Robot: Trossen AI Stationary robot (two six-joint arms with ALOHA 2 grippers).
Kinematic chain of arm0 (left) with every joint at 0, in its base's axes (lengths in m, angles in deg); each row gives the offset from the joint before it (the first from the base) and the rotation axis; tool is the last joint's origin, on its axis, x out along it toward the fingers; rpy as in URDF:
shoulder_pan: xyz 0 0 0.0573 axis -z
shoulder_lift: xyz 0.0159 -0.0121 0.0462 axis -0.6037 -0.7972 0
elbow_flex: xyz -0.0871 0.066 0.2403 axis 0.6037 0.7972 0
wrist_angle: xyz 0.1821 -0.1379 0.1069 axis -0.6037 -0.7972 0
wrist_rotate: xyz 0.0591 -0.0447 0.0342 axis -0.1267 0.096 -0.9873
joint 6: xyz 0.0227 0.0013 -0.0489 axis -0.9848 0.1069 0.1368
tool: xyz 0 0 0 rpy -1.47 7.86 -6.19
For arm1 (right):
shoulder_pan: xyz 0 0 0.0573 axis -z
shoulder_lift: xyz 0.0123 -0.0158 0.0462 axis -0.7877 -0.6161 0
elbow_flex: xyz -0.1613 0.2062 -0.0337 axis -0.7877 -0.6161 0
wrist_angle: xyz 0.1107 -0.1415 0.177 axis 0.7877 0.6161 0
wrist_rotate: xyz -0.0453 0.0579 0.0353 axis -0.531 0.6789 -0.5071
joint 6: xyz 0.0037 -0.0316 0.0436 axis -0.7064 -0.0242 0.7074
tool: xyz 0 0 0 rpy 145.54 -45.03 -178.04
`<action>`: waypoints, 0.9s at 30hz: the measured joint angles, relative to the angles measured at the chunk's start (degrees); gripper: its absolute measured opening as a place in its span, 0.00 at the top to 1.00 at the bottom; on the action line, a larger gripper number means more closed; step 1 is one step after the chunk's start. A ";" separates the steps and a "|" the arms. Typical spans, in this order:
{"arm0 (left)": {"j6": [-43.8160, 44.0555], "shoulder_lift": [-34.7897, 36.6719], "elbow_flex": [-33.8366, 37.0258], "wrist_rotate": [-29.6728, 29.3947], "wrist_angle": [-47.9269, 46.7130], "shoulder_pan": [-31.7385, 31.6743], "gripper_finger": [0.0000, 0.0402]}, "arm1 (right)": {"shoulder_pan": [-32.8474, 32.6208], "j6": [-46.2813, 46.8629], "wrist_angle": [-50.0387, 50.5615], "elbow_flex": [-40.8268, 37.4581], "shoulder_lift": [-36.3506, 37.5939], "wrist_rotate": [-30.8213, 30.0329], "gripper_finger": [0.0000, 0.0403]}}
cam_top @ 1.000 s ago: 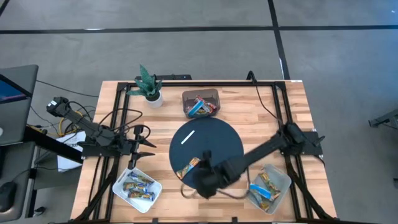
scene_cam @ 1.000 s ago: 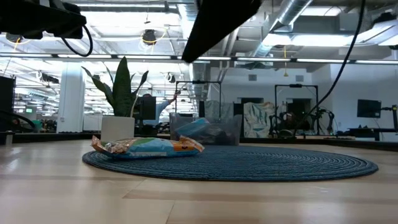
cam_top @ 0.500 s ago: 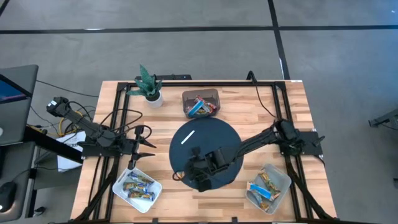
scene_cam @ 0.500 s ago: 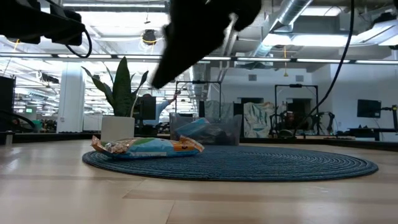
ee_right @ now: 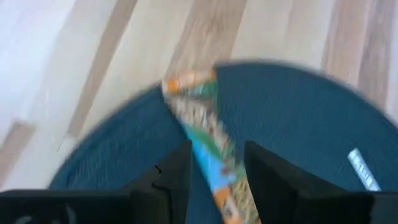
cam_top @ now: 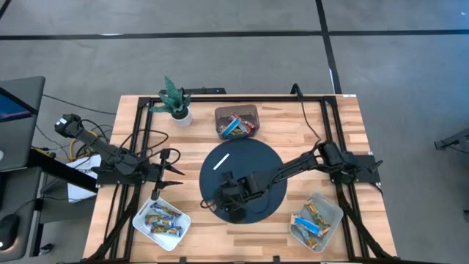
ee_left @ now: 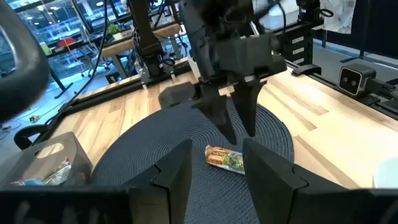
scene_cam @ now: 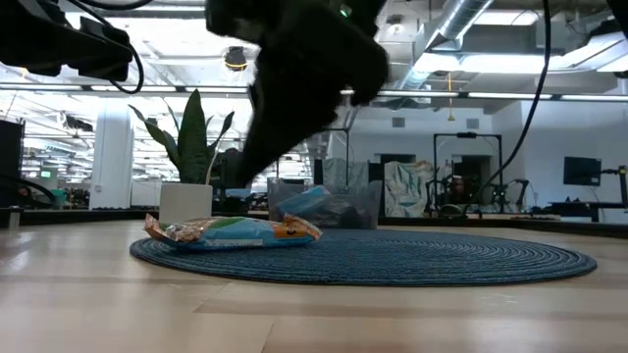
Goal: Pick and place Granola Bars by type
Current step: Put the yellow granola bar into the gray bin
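One granola bar (ee_left: 226, 158) in an orange, green and blue wrapper lies flat on the near-left part of the round dark blue mat (cam_top: 256, 158). It also shows in the low view as the bar (scene_cam: 234, 230) and in the right wrist view as the bar (ee_right: 208, 143). My right gripper (ee_left: 240, 134) hangs open just above it, slanting down; its fingers stand over the bar and touch nothing. In the high view the right gripper (cam_top: 223, 196) hides the bar. My left gripper (cam_top: 176, 170) waits open above the table's left side.
A thin white stick (cam_top: 222, 160) lies on the mat's far left. A clear bin (cam_top: 236, 122) of mixed bars stands at the far edge. A white tray (cam_top: 161, 220) with bars sits near left, a clear tub (cam_top: 316, 218) with bars near right. A potted plant (cam_top: 176, 103) stands far left.
My right gripper has moved from the mat's near edge toward the table's left and far side. It has sunk and turned, and now hangs right over the bar. The bar has stayed where it was.
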 joint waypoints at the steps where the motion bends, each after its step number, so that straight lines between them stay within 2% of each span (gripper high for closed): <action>1: 0.08 0.00 0.00 0.00 -0.04 0.00 0.66 | 0.26 0.03 -0.92 0.27 -0.47 0.18 0.66; 15: 0.08 0.00 0.00 -0.10 -0.63 0.00 0.66 | 1.37 1.06 0.30 0.08 -3.63 1.18 0.68; 21: 0.05 0.00 0.00 -0.79 -0.63 0.00 0.66 | 1.37 1.08 0.39 0.08 -3.63 0.83 0.76; 27: -0.34 0.00 0.00 -1.49 -0.60 0.00 0.66 | 1.37 1.13 0.39 0.08 -3.63 -0.50 0.88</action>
